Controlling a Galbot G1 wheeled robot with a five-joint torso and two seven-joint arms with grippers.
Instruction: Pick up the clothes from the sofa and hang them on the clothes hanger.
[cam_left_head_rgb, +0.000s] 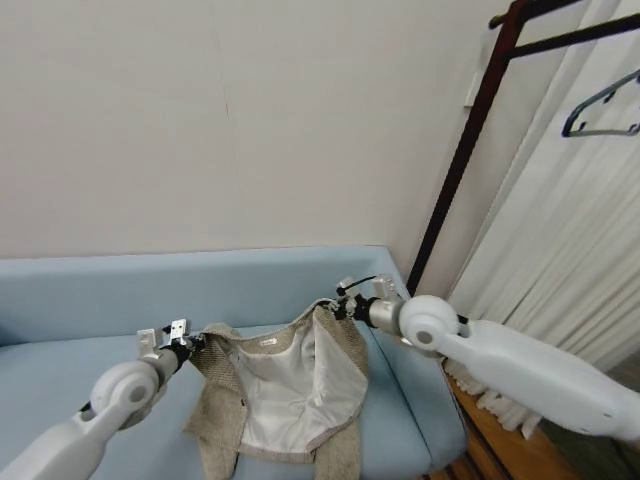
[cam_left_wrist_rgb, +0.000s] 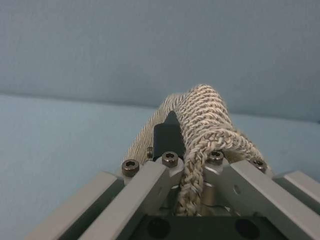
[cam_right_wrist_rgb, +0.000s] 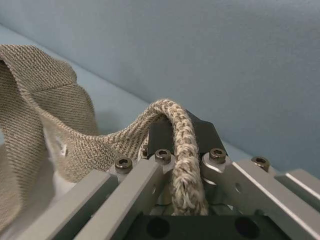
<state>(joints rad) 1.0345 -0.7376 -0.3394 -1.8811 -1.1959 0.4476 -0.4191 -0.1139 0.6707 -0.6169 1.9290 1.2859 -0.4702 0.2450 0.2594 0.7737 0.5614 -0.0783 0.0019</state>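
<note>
Left jaws pinch the jacket (cam_left_head_rgb: 290, 385); right jaws — likewise.

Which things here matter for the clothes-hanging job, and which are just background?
Job: jacket, clamped by left gripper and right gripper; sofa; blue hanger; dark rack.
Background: white curtain; wall; wood floor.
</note>
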